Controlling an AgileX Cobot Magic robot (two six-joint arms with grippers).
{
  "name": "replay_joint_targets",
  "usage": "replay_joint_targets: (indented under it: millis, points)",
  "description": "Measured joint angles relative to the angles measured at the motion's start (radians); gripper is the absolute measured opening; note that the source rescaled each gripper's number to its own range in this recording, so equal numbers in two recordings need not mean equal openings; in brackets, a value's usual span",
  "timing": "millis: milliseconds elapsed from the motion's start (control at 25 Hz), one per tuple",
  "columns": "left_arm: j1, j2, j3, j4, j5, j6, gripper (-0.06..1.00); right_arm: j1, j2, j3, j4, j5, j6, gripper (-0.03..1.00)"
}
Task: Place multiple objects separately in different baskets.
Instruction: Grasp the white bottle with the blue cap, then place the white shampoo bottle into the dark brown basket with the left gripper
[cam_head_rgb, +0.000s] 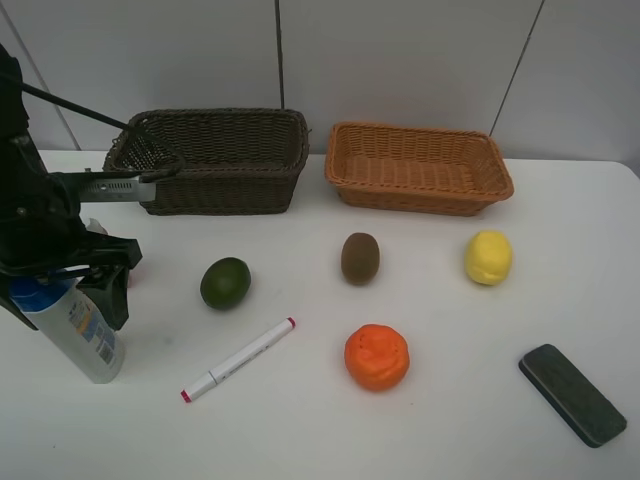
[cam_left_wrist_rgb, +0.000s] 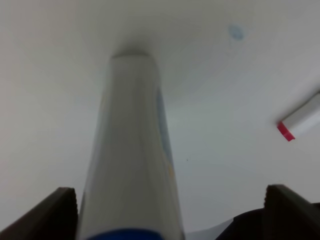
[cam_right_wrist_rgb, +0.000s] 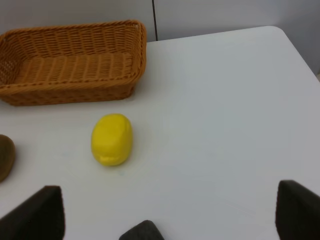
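Note:
My left gripper (cam_head_rgb: 75, 300) is open and straddles the white blue-capped bottle (cam_head_rgb: 82, 338), which leans on the table at the far left. In the left wrist view the bottle (cam_left_wrist_rgb: 132, 150) sits close to one finger (cam_left_wrist_rgb: 60, 212), with a wide gap to the other. The white marker (cam_head_rgb: 238, 359) lies just right of it. The lime (cam_head_rgb: 225, 282), kiwi (cam_head_rgb: 360, 257), orange (cam_head_rgb: 377, 356), lemon (cam_head_rgb: 488, 257) and eraser block (cam_head_rgb: 572, 393) lie on the table. The right gripper (cam_right_wrist_rgb: 170, 215) is open and empty, well above the table. The small pink bottle is hidden.
The dark brown basket (cam_head_rgb: 215, 185) stands at the back left and the orange-tan basket (cam_head_rgb: 420, 190) at the back right, both empty. The wall is right behind them. The left arm hangs over the table's left edge, with a cable running to the dark basket.

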Motion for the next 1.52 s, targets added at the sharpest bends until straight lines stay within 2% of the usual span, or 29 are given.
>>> replay_joint_targets:
  millis: [80, 160, 200, 520, 680, 800, 960, 1240, 1360, 1520]
  points:
    - [0.0, 0.003, 0.0, 0.003, 0.011, -0.008, 0.72, 0.0, 0.0, 0.0, 0.0, 0.0, 0.0, 1.0]
    - [0.0, 0.009, 0.001, 0.003, 0.026, -0.015, 0.37, 0.0, 0.0, 0.0, 0.0, 0.0, 0.0, 1.0]
    - [0.0, 0.009, 0.001, 0.003, 0.034, -0.017, 0.33, 0.0, 0.0, 0.0, 0.0, 0.0, 0.0, 1.0]
    - [0.0, 0.01, -0.01, 0.002, 0.047, -0.021, 0.34, 0.0, 0.0, 0.0, 0.0, 0.0, 0.0, 1.0]
    - [0.0, -0.02, -0.098, 0.002, 0.115, -0.019, 0.34, 0.0, 0.0, 0.0, 0.0, 0.0, 0.0, 1.0]
    - [0.0, -0.049, -0.256, -0.003, 0.166, -0.017, 0.34, 0.0, 0.0, 0.0, 0.0, 0.0, 0.0, 1.0]
    - [0.0, 0.001, -0.513, -0.011, 0.168, -0.017, 0.34, 0.0, 0.0, 0.0, 0.0, 0.0, 0.0, 1.0]
    - [0.053, 0.35, -1.05, -0.022, 0.168, -0.017, 0.34, 0.0, 0.0, 0.0, 0.0, 0.0, 0.0, 1.0]
    - [0.091, 0.513, -1.226, -0.021, 0.168, -0.017, 0.34, 0.0, 0.0, 0.0, 0.0, 0.0, 0.0, 1.0]
    - [0.131, 0.648, -1.365, -0.014, 0.168, -0.028, 0.34, 0.0, 0.0, 0.0, 0.0, 0.0, 0.0, 1.0]
